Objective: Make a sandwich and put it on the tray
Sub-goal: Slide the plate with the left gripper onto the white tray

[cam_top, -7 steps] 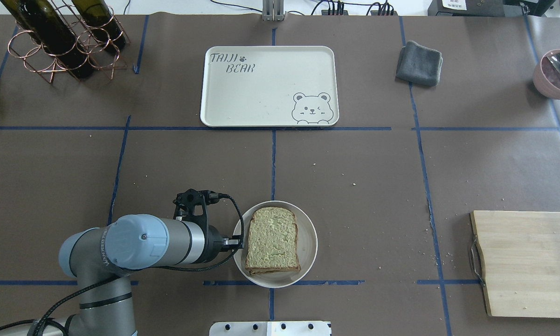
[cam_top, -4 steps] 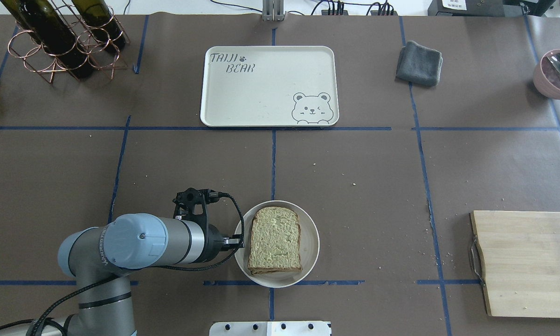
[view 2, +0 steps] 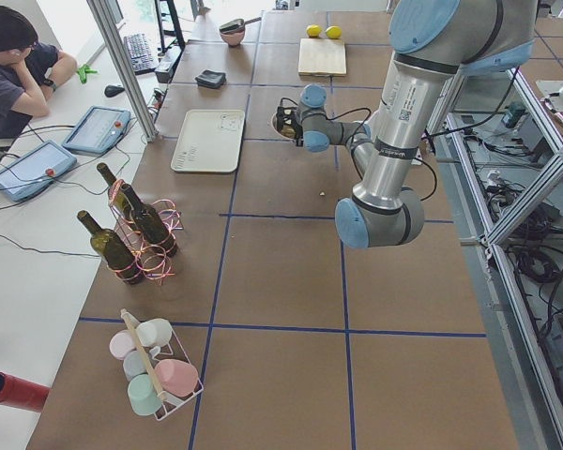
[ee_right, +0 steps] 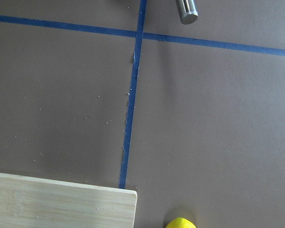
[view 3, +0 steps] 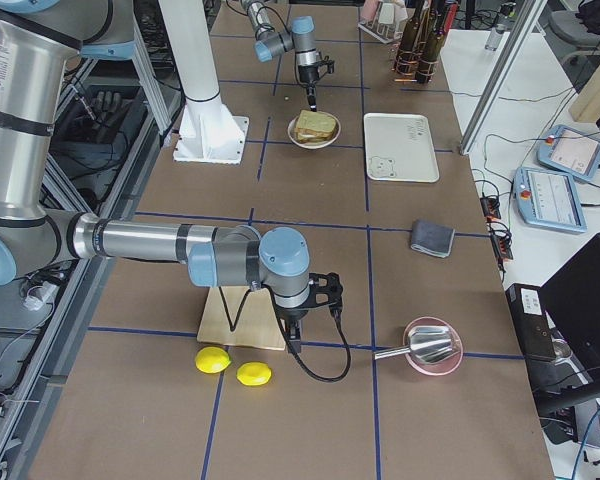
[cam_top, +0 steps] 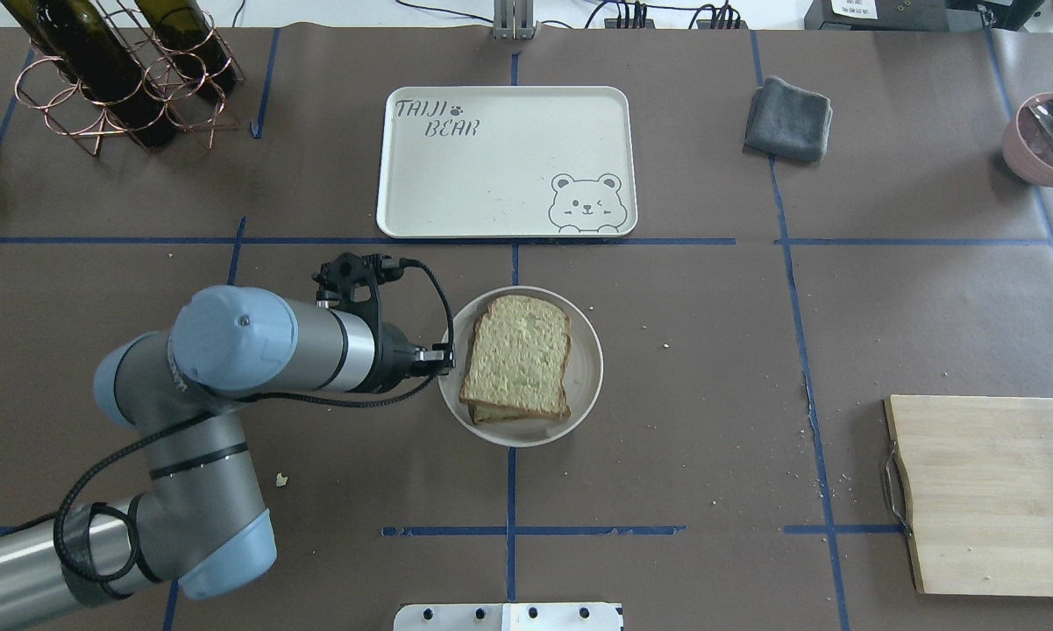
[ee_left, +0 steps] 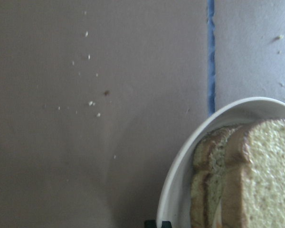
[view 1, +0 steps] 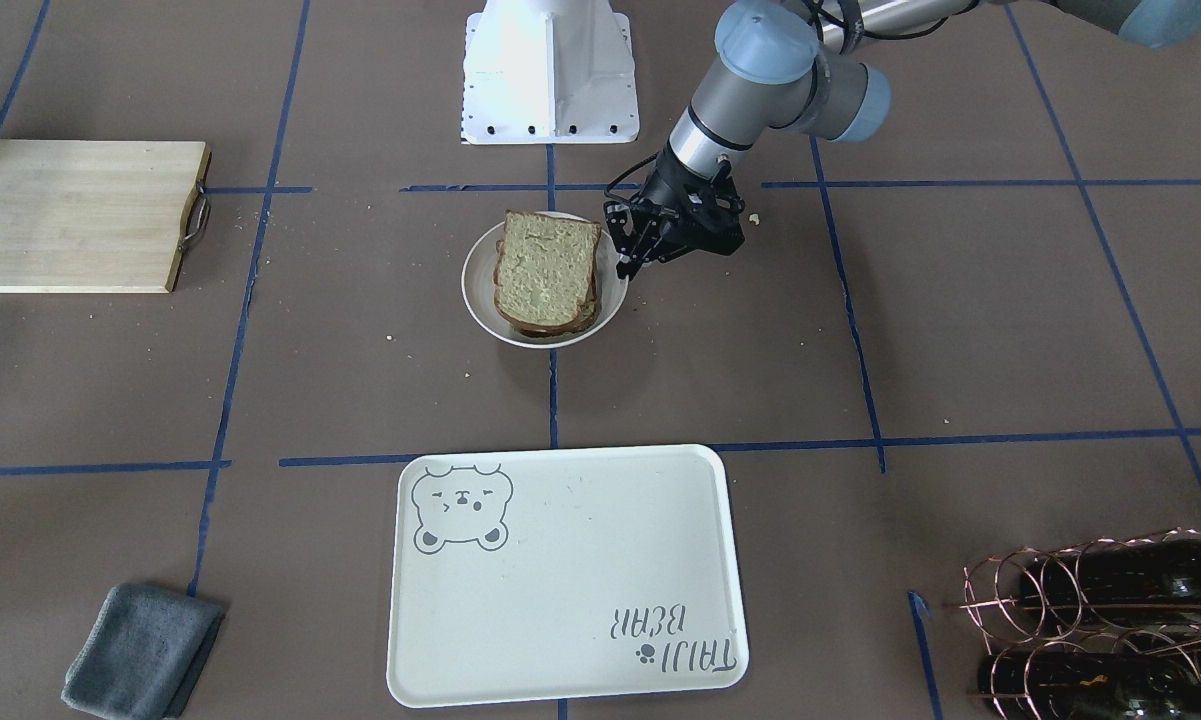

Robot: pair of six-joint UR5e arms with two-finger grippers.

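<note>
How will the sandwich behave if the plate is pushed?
Likely shifts: the sandwich has offset, loosely stacked slices. Its bread looks soft, so it would probably squash if gripped. The plate looks smooth, so the sandwich may slide inside.

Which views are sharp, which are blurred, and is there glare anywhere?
Left wrist view: soft; the sandwich and white plate are out of focus. Overhead view: sharp, evenly lit, tray lettering readable, no strong glare. Right wrist view: blue tape crisp.

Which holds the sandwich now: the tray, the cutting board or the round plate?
The round white plate, gripped by the left gripper, carries the sandwich. The bear tray and wooden cutting board carry no bread.
</note>
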